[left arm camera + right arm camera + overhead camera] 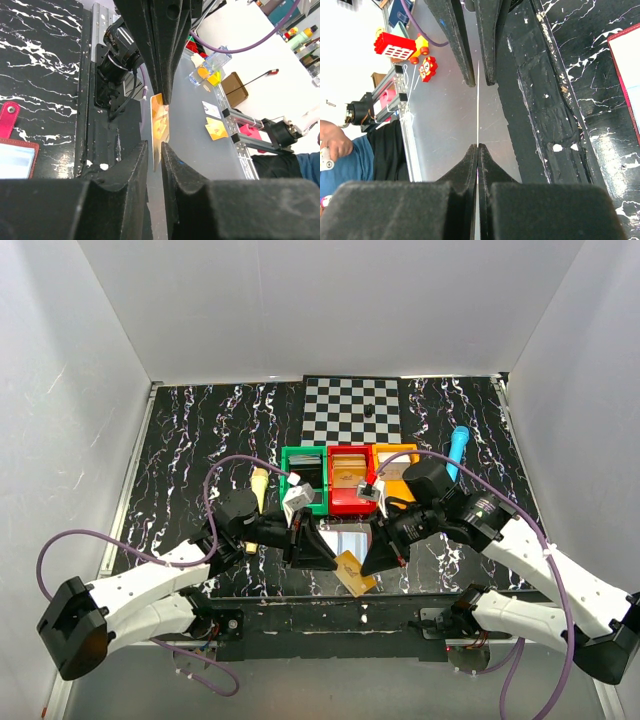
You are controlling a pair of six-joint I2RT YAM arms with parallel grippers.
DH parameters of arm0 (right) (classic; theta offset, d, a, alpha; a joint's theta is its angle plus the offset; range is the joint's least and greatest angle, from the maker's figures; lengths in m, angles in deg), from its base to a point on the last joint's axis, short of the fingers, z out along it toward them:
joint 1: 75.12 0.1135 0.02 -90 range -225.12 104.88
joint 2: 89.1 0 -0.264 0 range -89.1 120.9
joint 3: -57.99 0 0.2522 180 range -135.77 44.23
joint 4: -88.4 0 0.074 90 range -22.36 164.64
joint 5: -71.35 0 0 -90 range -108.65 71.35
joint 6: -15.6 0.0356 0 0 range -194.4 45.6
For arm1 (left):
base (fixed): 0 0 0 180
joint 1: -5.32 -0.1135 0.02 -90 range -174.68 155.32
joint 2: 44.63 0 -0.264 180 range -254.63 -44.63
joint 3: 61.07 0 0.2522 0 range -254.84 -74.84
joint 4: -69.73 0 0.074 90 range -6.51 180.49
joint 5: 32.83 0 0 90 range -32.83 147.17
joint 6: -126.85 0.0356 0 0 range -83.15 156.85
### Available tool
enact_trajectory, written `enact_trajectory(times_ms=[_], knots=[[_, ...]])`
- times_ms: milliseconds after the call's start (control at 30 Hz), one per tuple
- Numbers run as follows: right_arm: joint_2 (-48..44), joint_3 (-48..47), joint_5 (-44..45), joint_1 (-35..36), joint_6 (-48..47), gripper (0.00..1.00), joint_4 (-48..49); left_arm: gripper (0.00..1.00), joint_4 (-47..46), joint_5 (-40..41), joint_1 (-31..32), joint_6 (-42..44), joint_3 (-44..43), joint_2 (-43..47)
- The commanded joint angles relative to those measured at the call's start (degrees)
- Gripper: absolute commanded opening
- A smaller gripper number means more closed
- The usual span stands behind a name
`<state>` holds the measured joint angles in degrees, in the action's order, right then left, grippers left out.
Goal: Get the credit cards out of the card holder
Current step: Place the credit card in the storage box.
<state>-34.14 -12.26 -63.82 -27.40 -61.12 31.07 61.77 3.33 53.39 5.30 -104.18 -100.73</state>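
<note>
Card holder (340, 536) lay open near the front edge of the table (200, 440), between both arms. The right gripper (477, 150) was clamped tight on one end of an orange credit card (160, 122). The left gripper (155, 149) bracketed the other end, jaws a sliver apart. Letting go on the right without a firm left pinch could drop the card over the edge.

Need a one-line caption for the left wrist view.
Left hand flanks an orange card; card holder visible at left edge.
</note>
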Motion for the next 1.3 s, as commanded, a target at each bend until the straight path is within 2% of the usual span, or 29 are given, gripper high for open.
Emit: enact_trajectory(times_ms=[0,67,133,200,233,267,333,433,500,533,600,633,667,733,800,867,1133,1267], knots=[[0.24,-3.10,-0.27,0.44,-0.36,0.01,0.77,0.12,-2.10,-1.61,0.00,-0.88,-1.16,-0.51],[-0.03,-3.28,-0.27,0.44,-0.18,0.01,0.86,0.01,-2.28,-1.53,0.09,-1.23,-1.16,-0.59],[-0.46,-3.45,-0.01,0.35,-0.01,0.01,1.03,0.00,-2.10,-1.70,0.18,-1.23,-1.42,-0.68],[-0.99,-4.06,2.09,0.35,0.34,0.21,1.03,0.00,-2.10,-1.27,0.18,-1.32,-1.07,-0.33],[-1.60,-4.76,5.32,0.35,1.04,0.31,0.95,0.00,-2.45,-0.83,0.18,-1.49,-0.63,0.02],[-2.22,-5.55,10.31,0.35,2.01,0.36,0.42,0.00,-2.80,-0.04,0.09,-1.76,-0.19,0.46],[-5.37,-5.22,21.74,0.26,5.25,0.40,1.81,0.00,-3.68,2.33,0.09,-2.37,1.21,1.77],[-13.71,2.23,24.95,0.35,7.54,0.49,14.69,0.00,-5.61,6.72,0.09,-4.21,3.67,3.71],[-17.68,4.02,27.66,0.26,8.69,0.54,18.43,0.00,-7.19,8.83,0.09,-5.62,5.17,4.94],[-17.26,2.19,27.24,0.18,8.00,0.58,16.61,0.00,-7.98,9.54,0.09,-6.24,5.70,5.03],[-15.07,-0.37,24.44,0.09,7.37,0.59,12.56,0.00,-9.83,11.03,0.09,-7.47,6.84,5.47],[-14.01,-0.72,23.03,0.17,8.59,0.59,12.55,0.00,-10.88,11.65,0.09,-8.08,7.19,5.73],[-13.13,-0.29,20.58,0.09,9.65,0.66,13.42,0.00,-11.85,12.18,0.09,-8.61,7.63,5.82],[-11.81,1.20,17.32,0.17,12.11,0.71,17.10,0.00,-12.21,13.15,0.09,-8.79,7.81,5.91],[-11.19,2.34,16.25,0.17,12.65,0.70,18.26,0.00,-11.60,13.85,0.09,-8.70,7.63,6.00],[-10.75,3.14,15.81,0.09,12.65,0.60,18.52,0.00,-11.33,14.47,0.09,-8.70,7.55,6.52],[-10.40,4.19,14.85,0.17,12.12,0.42,18.87,0.00,-10.72,14.91,0.09,-8.62,7.28,7.05],[-9.87,4.54,13.88,0.09,11.95,0.38,19.22,0.00,-11.16,15.00,0.09,-8.79,7.28,6.62]])
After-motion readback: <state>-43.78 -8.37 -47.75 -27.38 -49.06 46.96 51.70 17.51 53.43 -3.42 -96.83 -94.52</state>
